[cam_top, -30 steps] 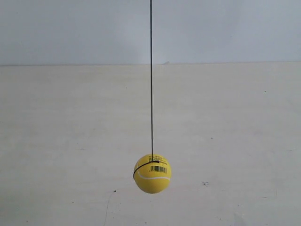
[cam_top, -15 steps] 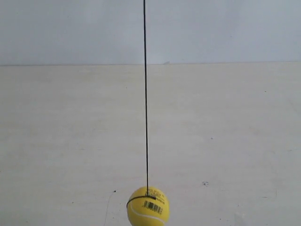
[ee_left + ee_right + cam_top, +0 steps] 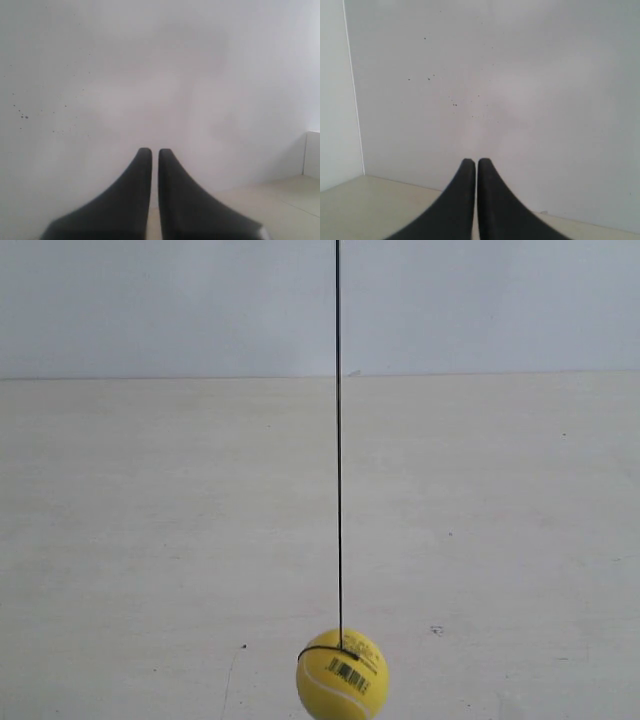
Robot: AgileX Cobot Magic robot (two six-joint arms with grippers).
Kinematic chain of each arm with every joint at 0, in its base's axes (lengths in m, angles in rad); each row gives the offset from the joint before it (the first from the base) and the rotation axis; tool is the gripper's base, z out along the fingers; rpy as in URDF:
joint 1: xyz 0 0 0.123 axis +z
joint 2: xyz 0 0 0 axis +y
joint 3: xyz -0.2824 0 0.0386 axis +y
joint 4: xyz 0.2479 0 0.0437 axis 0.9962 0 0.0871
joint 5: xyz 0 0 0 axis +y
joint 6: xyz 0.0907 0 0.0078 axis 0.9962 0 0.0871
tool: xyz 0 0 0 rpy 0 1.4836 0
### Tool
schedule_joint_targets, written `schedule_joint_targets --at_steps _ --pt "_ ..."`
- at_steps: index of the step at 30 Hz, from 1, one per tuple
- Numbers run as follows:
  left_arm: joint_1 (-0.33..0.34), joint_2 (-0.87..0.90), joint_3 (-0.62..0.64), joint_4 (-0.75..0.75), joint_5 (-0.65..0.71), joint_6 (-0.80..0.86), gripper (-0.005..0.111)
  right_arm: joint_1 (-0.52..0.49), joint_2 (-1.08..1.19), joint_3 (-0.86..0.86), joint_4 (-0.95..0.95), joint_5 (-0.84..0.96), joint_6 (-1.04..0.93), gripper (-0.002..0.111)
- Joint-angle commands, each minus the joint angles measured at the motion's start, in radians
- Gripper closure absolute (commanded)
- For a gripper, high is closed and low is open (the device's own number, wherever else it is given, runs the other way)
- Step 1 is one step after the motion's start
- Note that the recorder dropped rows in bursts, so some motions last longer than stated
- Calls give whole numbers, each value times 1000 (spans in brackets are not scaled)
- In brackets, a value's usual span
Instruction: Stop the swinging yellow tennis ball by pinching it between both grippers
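Yellow is the one strong colour in the exterior view, carried by the yellow tennis ball, which is hung low in the frame at about 6 o'clock. Its lower edge is cut off by the frame border. A thin black string is drawn taut from 12 o'clock almost straight down to the crown of the ball, where it is looped around the upper half. A barcode sticker is turned toward the camera just below the knot, and a white seam is curved across the ball toward 7 o'clock of the sticker. Behind the ball a pale beige worktop is spread, marked with a few small dark flecks, and a grey-white wall is set beyond it.

In the left wrist view the left gripper is pointed at a blank white wall dotted with dark specks. Its black tapered fingers are drawn together, with only a thin slit left between them and nothing held.

In the right wrist view the right gripper is likewise aimed at a speckled white wall. Its fingers are brought almost into contact along their inner edges, again with nothing held. A strip of the beige worktop is seen beneath both pairs.
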Motion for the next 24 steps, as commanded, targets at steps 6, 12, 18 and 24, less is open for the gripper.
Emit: schedule_joint_targets --at_steps 6,12,18,24 --pt "-2 -6 3 -11 0 -9 102 -1 -4 2 2 3 -2 108" --pt "-2 -6 3 -11 0 -9 102 -1 -4 2 2 3 -2 108" --pt "-2 -17 9 -236 18 143 102 -1 -4 2 2 3 -2 108" --pt "52 -68 9 -641 35 497 102 -1 -4 2 6 -4 -2 108"
